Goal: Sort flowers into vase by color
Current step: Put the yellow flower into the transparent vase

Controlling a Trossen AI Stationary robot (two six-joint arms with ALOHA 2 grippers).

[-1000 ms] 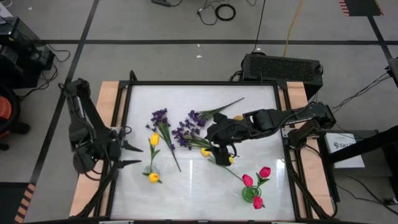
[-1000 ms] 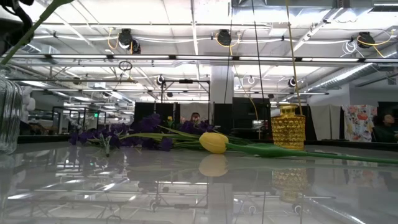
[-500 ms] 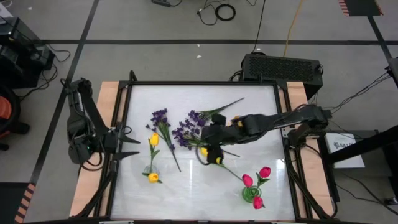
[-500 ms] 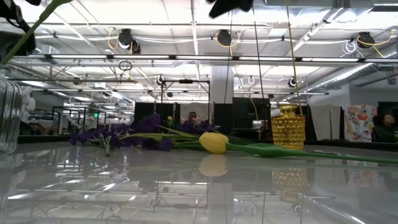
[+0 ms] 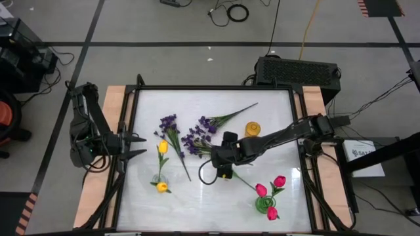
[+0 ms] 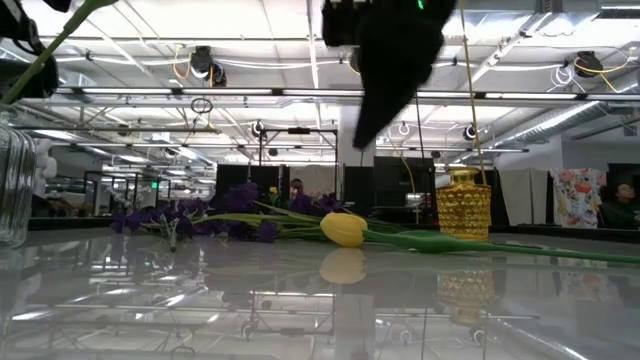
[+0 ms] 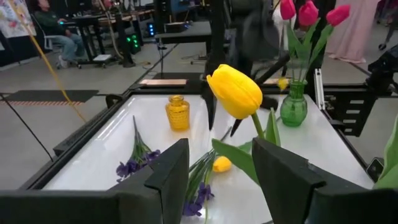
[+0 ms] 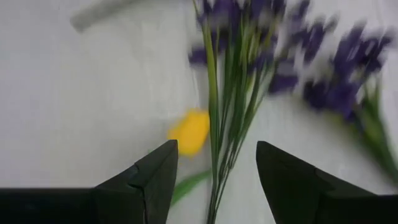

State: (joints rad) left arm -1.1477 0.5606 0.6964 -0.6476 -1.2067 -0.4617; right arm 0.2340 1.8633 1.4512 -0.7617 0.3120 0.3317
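Lowered the right gripper (image 5: 225,172), jaws apart, empty, over the loose yellow tulip (image 5: 216,160) beside the purple sprigs (image 5: 197,139). Pink tulips (image 5: 270,190) already in the green vase (image 5: 265,205); purples unsorted. Left gripper (image 5: 136,145) parked at the table edge (image 5: 131,111), apart.

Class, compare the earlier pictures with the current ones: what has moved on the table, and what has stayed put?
The right gripper has dropped lower toward the table, uncovering the yellow vase, and now hangs open over the loose yellow tulip and purple sprigs, holding nothing. The left gripper drew slightly back toward its edge, open. All flowers and the green vase stayed put.
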